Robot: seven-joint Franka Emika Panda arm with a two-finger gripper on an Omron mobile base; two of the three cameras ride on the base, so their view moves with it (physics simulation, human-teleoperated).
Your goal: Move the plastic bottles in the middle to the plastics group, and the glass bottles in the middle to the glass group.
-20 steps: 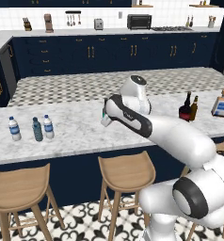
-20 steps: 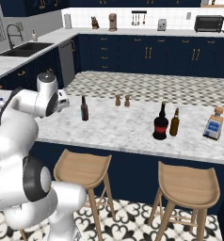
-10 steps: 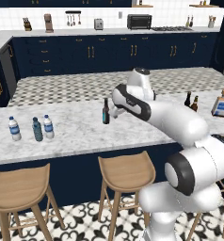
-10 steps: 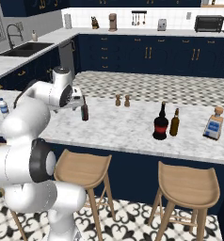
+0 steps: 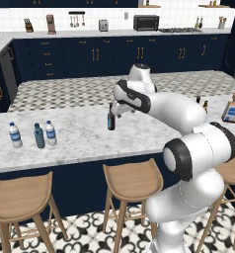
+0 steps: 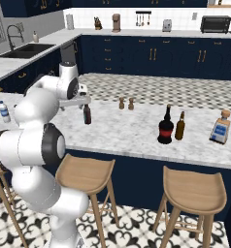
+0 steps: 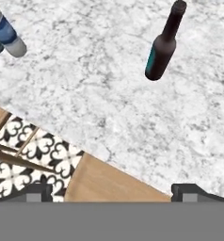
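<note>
Marble counter edge near dark bottle

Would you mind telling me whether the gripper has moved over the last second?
Yes. In the left base view the gripper has shifted slightly up and back over the marble counter, still near the slim dark brown bottle.

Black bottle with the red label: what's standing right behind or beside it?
The amber beer bottle stands just right of the black bottle. Behind it, bare counter. Whether they touch, I cannot tell.
</note>
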